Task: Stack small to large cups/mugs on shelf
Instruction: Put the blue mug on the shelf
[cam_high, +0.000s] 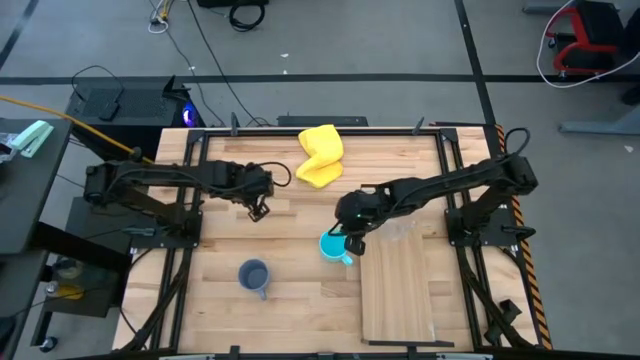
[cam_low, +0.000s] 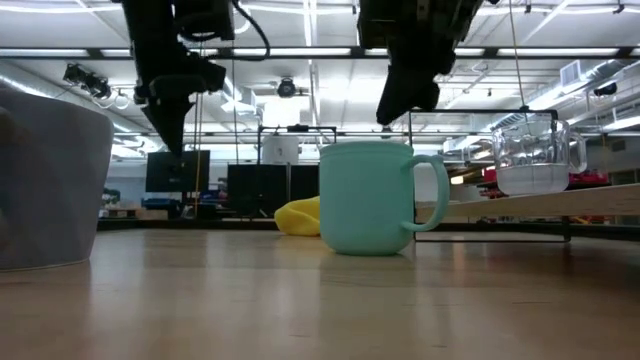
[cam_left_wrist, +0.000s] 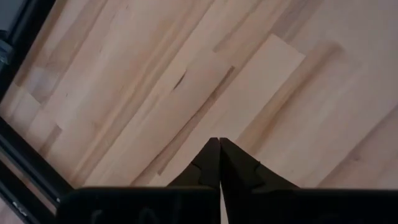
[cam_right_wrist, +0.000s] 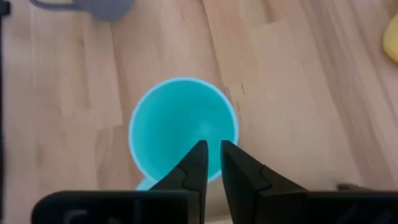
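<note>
The bright cyan mug (cam_high: 331, 246) stands upright on the tabletop by the shelf's far left corner, handle toward the near edge; it also shows in the low view (cam_low: 368, 198). My right gripper (cam_right_wrist: 212, 148) hovers above the mug's open mouth (cam_right_wrist: 183, 127), fingers a narrow gap apart, and stays clear of the rim in the low view (cam_low: 402, 105). The clear glass (cam_low: 535, 152) stands on the light-wood shelf (cam_high: 400, 295) near its far end. The grey-blue mug (cam_high: 254, 275) stands at near left. My left gripper (cam_high: 258, 208) is shut and empty above the table's left middle.
A yellow cloth (cam_high: 320, 155) lies at the far middle of the table. The shelf's black wire frame (cam_high: 405, 343) is at its near end. Bare planks lie between the two mugs and in front of the left gripper (cam_left_wrist: 219, 142).
</note>
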